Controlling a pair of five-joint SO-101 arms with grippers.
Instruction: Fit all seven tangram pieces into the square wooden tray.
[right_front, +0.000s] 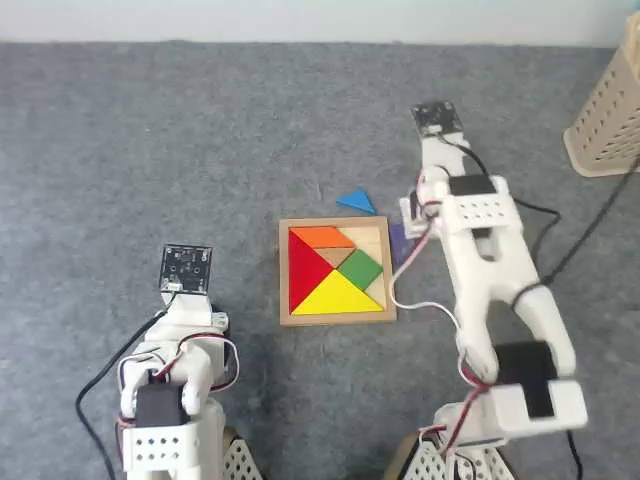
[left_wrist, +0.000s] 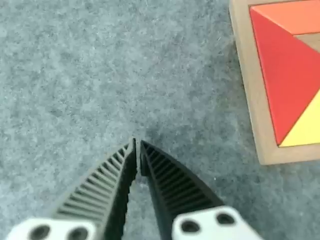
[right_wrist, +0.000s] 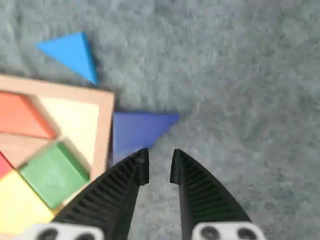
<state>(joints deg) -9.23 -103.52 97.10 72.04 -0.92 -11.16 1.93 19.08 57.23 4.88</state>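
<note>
Grey carpeted table (right_front: 150, 150) under my arms, wooden tray (right_front: 284, 275) mid-table, light blue triangle (right_front: 357, 202) just beyond it, dark blue triangle (right_wrist: 135, 131) against its side, beige basket (right_front: 610, 110) at the far corner

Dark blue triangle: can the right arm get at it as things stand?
Probably yes. The right end effector sits slightly open right by the dark blue triangle, nothing between. Catch: it lies against the outer wall of the tray, which may crowd one finger.

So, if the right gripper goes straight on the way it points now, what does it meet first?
Most likely the dark blue triangle. It lies just ahead of the right gripper, beside the outer edge of the wooden tray. Depth is unclear here, so the tips might also pass just above it.
</note>
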